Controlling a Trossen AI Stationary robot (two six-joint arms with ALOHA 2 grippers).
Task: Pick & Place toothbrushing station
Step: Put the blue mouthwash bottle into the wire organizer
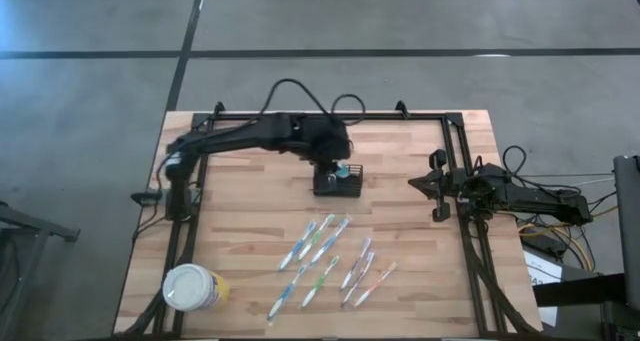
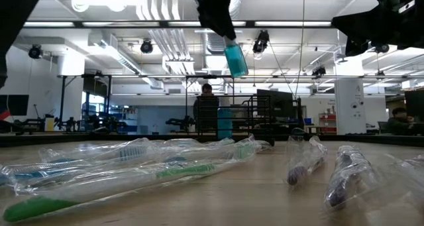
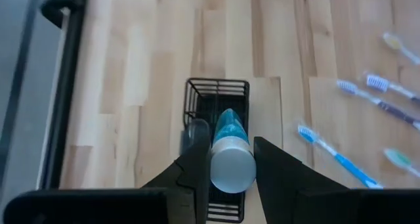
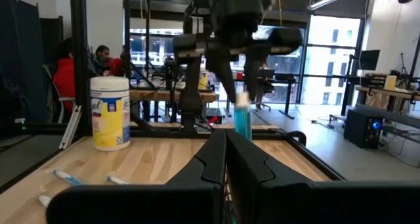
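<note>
**A:** What do you see from above?

**B:** Your left gripper (image 1: 343,170) is over the middle of the wooden tabletop (image 1: 250,241), right above the toothbrushing station (image 1: 337,184), the small black caddy. It holds a blue tube (image 1: 344,169) between its jaws. Your right gripper (image 1: 436,188) waits at the right edge of the tabletop, well apart from the caddy. Wrapped toothbrushes (image 1: 325,253) lie in a loose bunch nearer the front edge, and a round yellow tub with a white lid (image 1: 190,287) stands at the front left corner.

**A:** And from the low camera?

**B:** The tube (image 2: 235,59) hangs in the air, tilted, held at its top end by the left gripper (image 2: 225,34). The toothbrushes (image 2: 132,179) in their clear wrappers lie close in front. You can see the caddy here.

**A:** What does your left wrist show?

**B:** The jaws are closed on the tube (image 3: 231,152), one finger on each side. The black caddy (image 3: 216,109) sits straight below it on the tabletop, open at the top. Some toothbrushes (image 3: 338,156) lie off to the side.

**A:** And your right wrist?

**B:** The right jaws are pressed together with nothing between them. Farther off you see the left gripper (image 4: 237,96) holding the tube (image 4: 243,119), and the yellow tub (image 4: 110,112) on the tabletop. People sit in the room behind.
</note>
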